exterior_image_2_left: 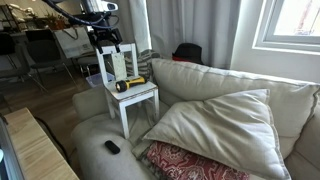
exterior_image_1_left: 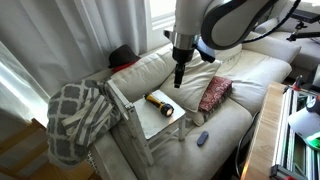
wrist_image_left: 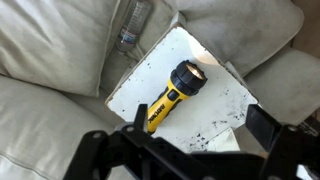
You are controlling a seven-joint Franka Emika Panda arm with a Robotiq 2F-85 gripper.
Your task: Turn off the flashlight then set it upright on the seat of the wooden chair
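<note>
Flashlight (wrist_image_left: pixel 168 96) lies flat on wooden chair (wrist_image_left: pixel 205 52) seat by cream sofa (exterior_image_1_left: pixel 252 72).

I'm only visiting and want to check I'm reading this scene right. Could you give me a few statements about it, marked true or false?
1. The flashlight lies on its side on the seat of the wooden chair. True.
2. The gripper grips the flashlight. False: it hangs open above it, not touching.
3. A red patterned cushion lies on the sofa. True.
4. The small dark remote sits on the chair seat. False: it lies on the sofa.
</note>
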